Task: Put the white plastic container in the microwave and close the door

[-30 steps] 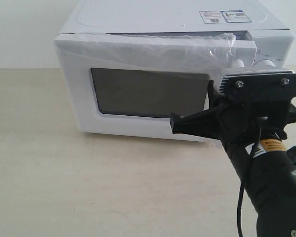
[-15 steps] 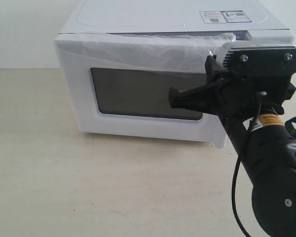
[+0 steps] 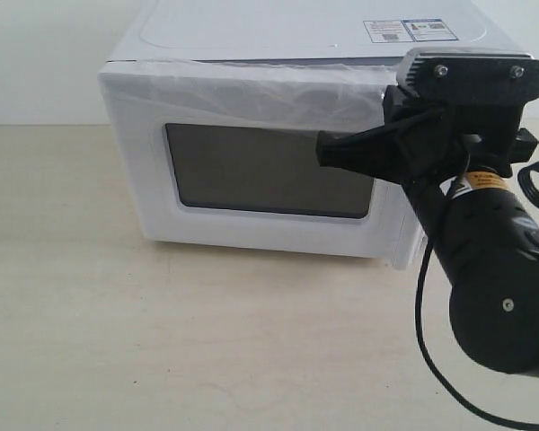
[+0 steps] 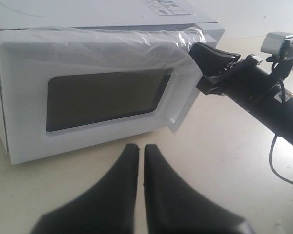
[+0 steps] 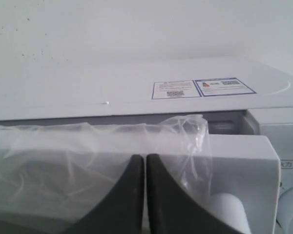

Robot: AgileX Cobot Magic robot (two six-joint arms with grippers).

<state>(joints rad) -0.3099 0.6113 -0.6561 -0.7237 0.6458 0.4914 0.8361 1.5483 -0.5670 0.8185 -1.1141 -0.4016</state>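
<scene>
The white microwave (image 3: pixel 296 36) stands at the back of the table. Its door (image 3: pixel 144 162), with a dark window (image 3: pixel 260 171) and crinkled clear film (image 5: pixel 88 146), lies almost flat against the body. A thin dark gap shows along the door's top in the right wrist view. My right gripper (image 3: pixel 323 148) is shut, its tips against the door's upper part near the handle (image 5: pixel 229 209). It also shows as right gripper (image 5: pixel 144 158). My left gripper (image 4: pixel 141 147) is shut on nothing, high over the table in front of the door. The white plastic container is hidden.
The beige table (image 3: pixel 162 341) stretches in front of the microwave. The right arm's black body (image 3: pixel 494 287) and its cable (image 3: pixel 422 332) fill the right side, covering the knob panel. Stickers (image 3: pixel 409 30) lie on the microwave's top. A white wall stands behind.
My right gripper has risen from the door's lower right to its upper right. The door's right edge has stayed about where it was, and the knobs are now covered by the arm.
</scene>
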